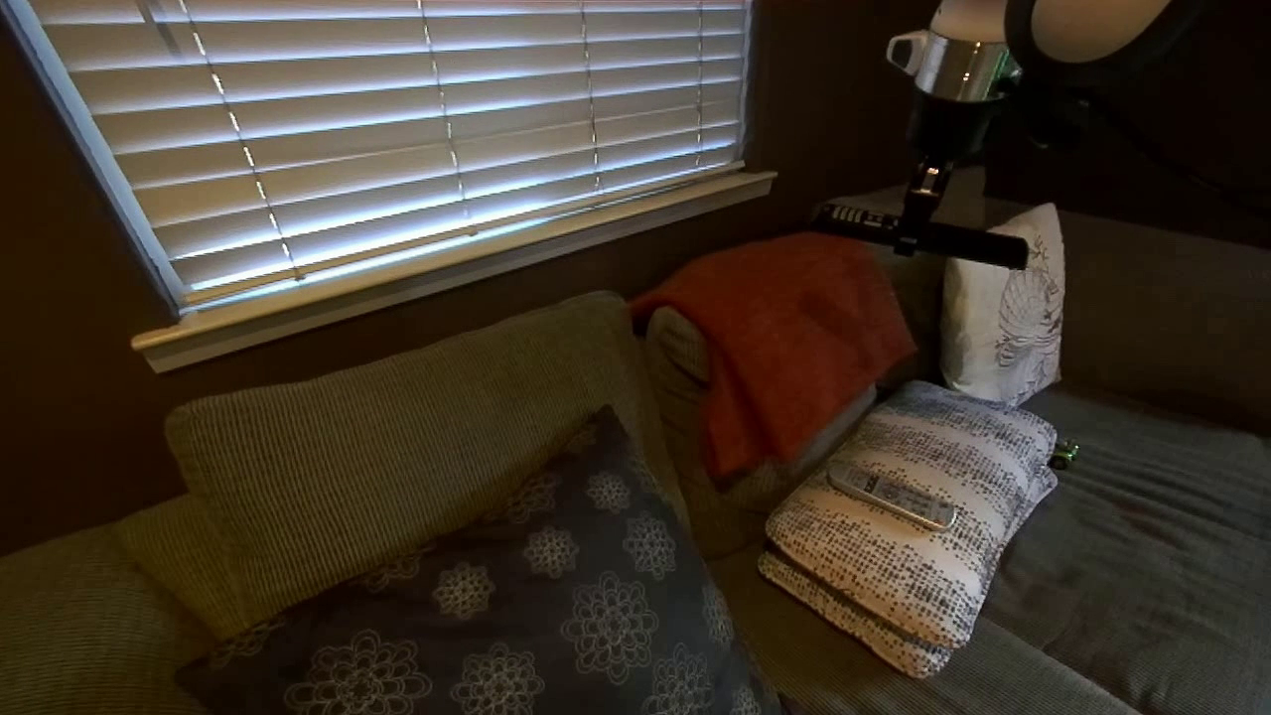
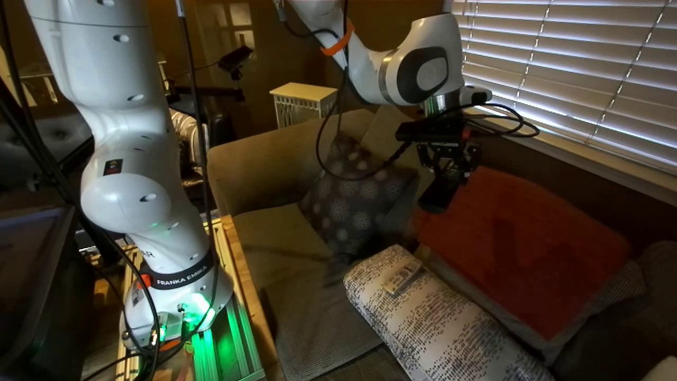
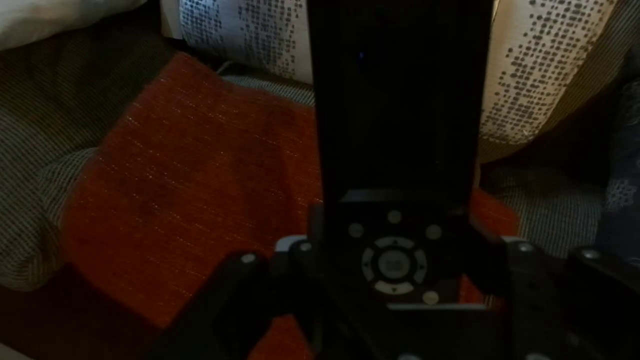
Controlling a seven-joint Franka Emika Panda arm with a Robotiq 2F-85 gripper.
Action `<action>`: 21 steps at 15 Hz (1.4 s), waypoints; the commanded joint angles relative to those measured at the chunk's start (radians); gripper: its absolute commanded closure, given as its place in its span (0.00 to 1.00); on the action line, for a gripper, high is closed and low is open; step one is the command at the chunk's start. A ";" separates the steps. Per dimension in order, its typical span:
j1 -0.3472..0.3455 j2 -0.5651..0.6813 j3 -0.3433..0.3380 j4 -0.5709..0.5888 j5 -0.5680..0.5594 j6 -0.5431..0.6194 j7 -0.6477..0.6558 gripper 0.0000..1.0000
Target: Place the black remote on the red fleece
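Note:
The black remote (image 1: 968,245) is held in the air, roughly level, with my gripper (image 1: 906,241) shut around its middle. In an exterior view the remote (image 2: 438,194) hangs below my gripper (image 2: 449,164), seen against the fleece's near corner. In the wrist view the remote (image 3: 400,125) runs up the middle between the fingers (image 3: 395,240), its round button ring facing the camera. The red fleece (image 1: 794,328) is draped over the sofa back cushion. It also shows in an exterior view (image 2: 523,248) and below the remote in the wrist view (image 3: 200,190), partly hidden by remote and gripper.
A grey remote (image 1: 894,497) lies on the stacked dotted cushions (image 1: 953,427) beside the fleece. A white printed cushion (image 1: 1013,308) stands behind them. A dark flowered cushion (image 1: 556,596) leans on the sofa. The window sill (image 1: 457,268) runs along the wall behind the sofa.

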 commanded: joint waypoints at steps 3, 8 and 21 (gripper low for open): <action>-0.012 0.014 0.022 0.089 0.148 -0.043 -0.039 0.63; -0.002 0.061 0.028 0.208 0.169 -0.094 -0.007 0.63; 0.035 0.334 0.055 0.625 0.138 -0.269 0.037 0.63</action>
